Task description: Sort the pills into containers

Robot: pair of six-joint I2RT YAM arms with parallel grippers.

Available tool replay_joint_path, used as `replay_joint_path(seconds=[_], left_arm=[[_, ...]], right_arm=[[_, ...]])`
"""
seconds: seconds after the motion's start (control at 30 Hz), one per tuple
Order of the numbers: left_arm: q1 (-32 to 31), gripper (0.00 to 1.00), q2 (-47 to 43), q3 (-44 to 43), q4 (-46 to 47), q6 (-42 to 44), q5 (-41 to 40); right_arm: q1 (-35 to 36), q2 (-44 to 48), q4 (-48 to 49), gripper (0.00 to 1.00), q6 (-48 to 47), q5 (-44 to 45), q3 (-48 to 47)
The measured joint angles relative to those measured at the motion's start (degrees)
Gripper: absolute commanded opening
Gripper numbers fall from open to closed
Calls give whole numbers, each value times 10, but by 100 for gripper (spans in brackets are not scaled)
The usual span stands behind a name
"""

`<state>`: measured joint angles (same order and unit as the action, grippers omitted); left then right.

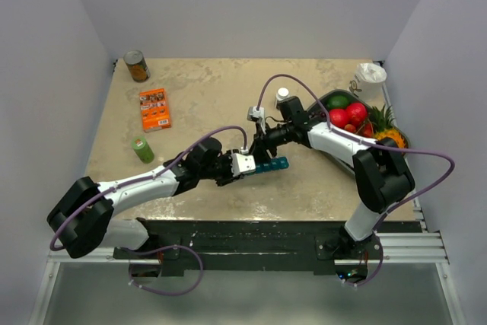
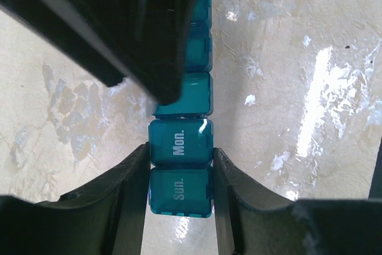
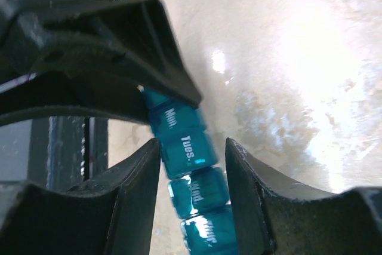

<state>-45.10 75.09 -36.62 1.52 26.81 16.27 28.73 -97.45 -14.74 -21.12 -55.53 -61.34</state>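
We are looking at a left arm [image 1: 144, 182] and a right arm [image 1: 333, 139], both wearing white shells between bulky black joints. Behind each pincer a lilac cable [image 1: 205, 136] is looping back along the links. The left gripper [image 2: 181, 152] and right gripper [image 3: 192, 148] are showing matte black fingers, broad at the root and tapering toward the tips. Just behind the left pincer a white housing [image 1: 244, 164] is gleaming.

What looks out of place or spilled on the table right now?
Nothing stands out. The pill organiser sits straight in the left gripper, its visible lids shut, and no pills lie spilled on the table.
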Motion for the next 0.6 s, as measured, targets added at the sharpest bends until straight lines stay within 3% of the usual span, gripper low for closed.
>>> replay_joint_path(seconds=[0.43,0.5,0.57,0.6], left_arm=[[-4,0,-1,4,6,-1,23],[-4,0,-1,4,6,-2,20],[-4,0,0,4,6,-2,15],[-4,0,2,4,7,-2,11]], right_arm=[[6,-17,85,49,57,127,8],[9,-27,83,57,57,135,8],[10,-29,78,76,57,138,7],[9,-27,74,79,54,138,6]])
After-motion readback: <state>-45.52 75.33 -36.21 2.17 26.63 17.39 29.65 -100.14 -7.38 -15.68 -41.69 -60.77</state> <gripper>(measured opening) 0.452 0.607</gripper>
